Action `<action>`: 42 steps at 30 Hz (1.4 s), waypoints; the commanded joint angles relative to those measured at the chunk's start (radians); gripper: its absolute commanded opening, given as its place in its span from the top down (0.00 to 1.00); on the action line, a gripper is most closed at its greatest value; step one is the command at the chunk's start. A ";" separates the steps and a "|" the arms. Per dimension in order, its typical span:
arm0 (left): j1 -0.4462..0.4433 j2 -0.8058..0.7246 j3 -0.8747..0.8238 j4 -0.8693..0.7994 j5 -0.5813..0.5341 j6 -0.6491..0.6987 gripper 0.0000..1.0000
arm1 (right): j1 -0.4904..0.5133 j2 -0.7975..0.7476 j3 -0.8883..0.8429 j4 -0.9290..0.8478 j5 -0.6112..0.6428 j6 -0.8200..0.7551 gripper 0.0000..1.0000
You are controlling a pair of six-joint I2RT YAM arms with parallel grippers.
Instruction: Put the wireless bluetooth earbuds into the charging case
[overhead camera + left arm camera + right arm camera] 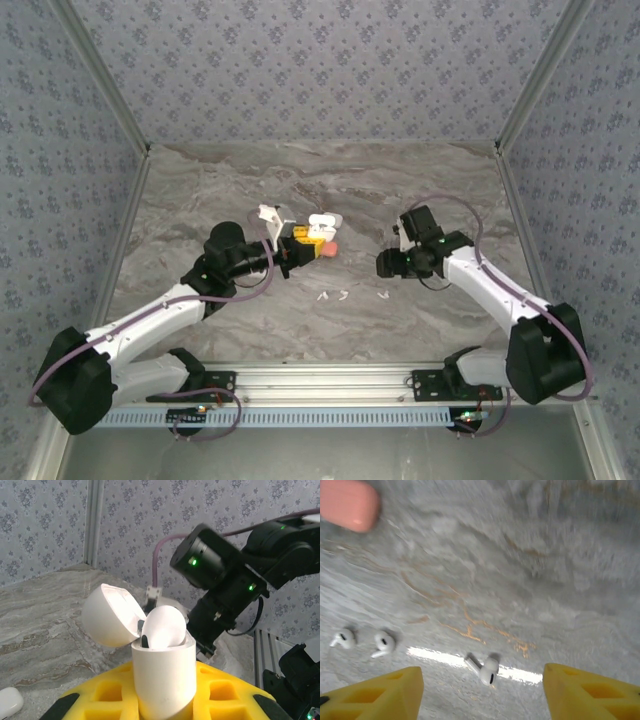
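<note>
A white charging case (162, 680) stands upright between the yellow fingers of my left gripper (165, 692), which is shut on it. Its lid (107, 615) hangs open to the left, and one white earbud (162, 627) sits in the top. From above, this case (322, 222) is near the table's middle. My right gripper (481, 680) hovers open and low over the table, with a loose white earbud (487, 669) lying between its fingertips. Two more earbuds (342, 639) (382, 642) lie to the left. From above, the right gripper (385, 265) is near the earbuds (384, 295).
A pink case (347, 502) lies closed on the marble table (320, 180), just beside the left gripper (300, 245). Another white case (7, 702) rests on the table at the lower left of the left wrist view. The right arm (225, 580) is close behind the held case.
</note>
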 commanded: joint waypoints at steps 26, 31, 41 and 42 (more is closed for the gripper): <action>-0.003 -0.002 0.017 0.034 -0.001 0.021 1.00 | 0.140 0.282 0.027 0.070 0.251 0.102 0.37; -0.003 -0.002 0.018 0.035 -0.002 0.025 1.00 | 0.170 0.309 0.030 0.048 0.257 0.106 0.37; -0.003 0.010 0.012 0.045 -0.001 0.024 1.00 | 0.234 0.290 0.008 -0.048 0.324 0.136 0.37; -0.002 0.012 0.010 0.047 0.001 0.023 1.00 | 0.234 0.282 -0.001 -0.047 0.324 0.141 0.37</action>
